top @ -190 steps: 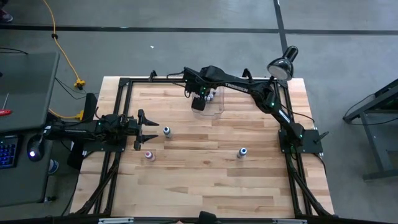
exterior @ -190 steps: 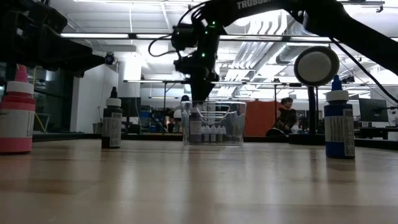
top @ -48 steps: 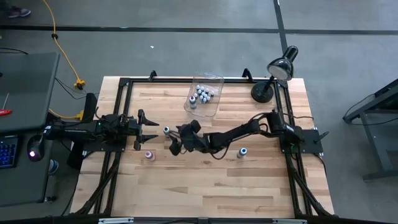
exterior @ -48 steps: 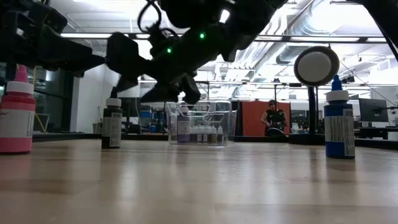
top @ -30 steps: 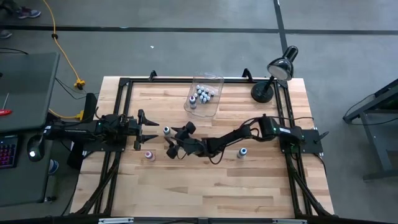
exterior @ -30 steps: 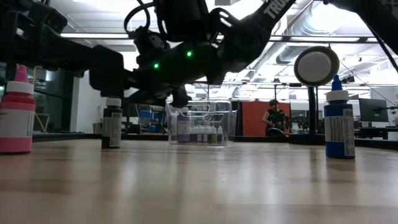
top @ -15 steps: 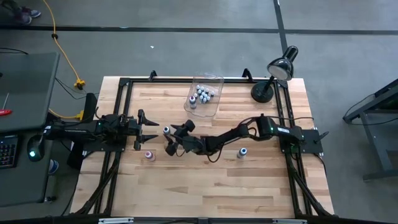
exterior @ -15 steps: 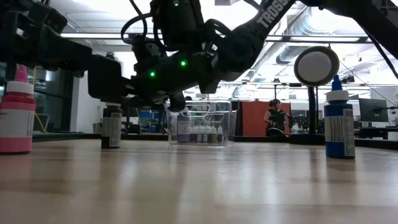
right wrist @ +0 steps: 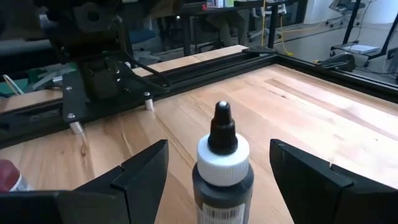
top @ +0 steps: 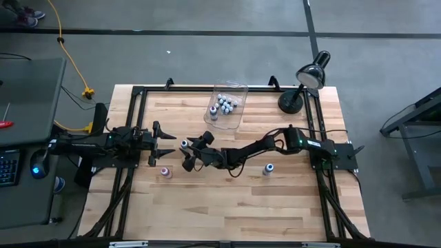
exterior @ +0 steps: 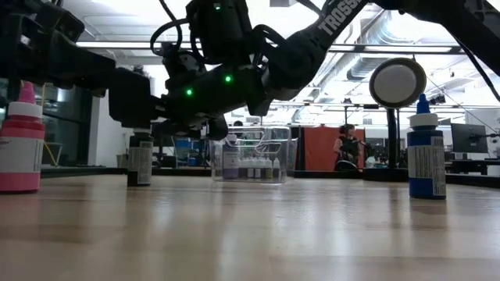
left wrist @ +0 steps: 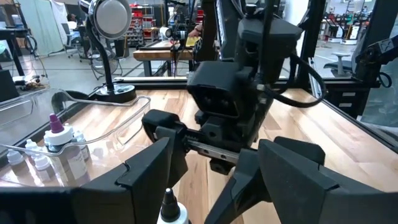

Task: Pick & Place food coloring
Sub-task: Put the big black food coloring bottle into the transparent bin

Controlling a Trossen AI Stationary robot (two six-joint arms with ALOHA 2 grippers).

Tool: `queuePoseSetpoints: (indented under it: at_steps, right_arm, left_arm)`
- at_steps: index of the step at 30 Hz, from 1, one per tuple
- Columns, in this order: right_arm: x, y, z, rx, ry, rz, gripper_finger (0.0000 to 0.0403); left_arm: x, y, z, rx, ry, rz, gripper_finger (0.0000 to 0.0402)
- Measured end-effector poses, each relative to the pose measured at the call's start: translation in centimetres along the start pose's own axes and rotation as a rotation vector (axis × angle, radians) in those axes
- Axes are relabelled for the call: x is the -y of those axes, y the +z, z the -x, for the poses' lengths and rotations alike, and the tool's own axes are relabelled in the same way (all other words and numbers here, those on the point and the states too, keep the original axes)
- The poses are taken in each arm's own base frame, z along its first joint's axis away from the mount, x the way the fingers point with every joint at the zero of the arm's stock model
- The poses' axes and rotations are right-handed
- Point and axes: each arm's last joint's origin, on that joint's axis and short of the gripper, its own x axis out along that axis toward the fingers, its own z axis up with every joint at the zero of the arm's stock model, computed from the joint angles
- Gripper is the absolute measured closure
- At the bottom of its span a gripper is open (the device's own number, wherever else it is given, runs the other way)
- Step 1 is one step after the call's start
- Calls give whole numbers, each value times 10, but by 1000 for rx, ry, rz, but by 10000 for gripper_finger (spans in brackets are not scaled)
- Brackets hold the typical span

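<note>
**Right gripper open around the black bottle**

You had brought the right gripper [top: 190, 154] closer to the black food coloring bottle [top: 185, 145] than it stood half a second earlier. Six seconds back, that same arm hung over the clear bin [top: 238, 114] at the far side of the table [top: 227, 207]. Its fingers stood wide apart, one on each side of the bottle, with no contact that you could confirm.

The left gripper [top: 164, 142] waited at the left edge, where it had been throughout, its fingers spread and holding nothing.

The pink bottle [top: 165, 171] stood in front of the left gripper and the blue bottle [top: 268, 168] towards the right side, both where they were before. Several small bottles [top: 224, 105] sat upright inside the bin.

Only the right wrist view showed you the black bottle [right wrist: 222, 171] squarely between its two fingers [right wrist: 143, 168], white collar and black tip upright. The left wrist view showed the right arm's wrist head-on, plus the bottle's tip [left wrist: 168, 205] low between the left arm's own fingers. The low view gave you the bottles' colours and a person [exterior: 342, 148] standing in the room beyond. The desk lamp [top: 311, 72] stood at the far right corner.
</note>
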Motion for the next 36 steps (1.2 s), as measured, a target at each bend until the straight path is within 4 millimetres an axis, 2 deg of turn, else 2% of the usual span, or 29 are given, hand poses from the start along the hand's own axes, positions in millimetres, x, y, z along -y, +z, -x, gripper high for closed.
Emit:
queuePoseSetpoints:
  at_steps: [9,16,27,36]
  right_arm:
    - [4,-2,-4,-17,21,-19,135]
    - [-3,-7,-14,-22,92,-20,135]
    - [2,-5,-19,-6,43,-2,136]
    - [3,-5,-19,-12,67,-3,184]
  left_arm:
    - [0,0,0,1,0,0,163]
    - [0,0,0,0,0,0,163]
    - [0,0,0,0,0,0,163]
    - [0,0,0,0,0,0,163]
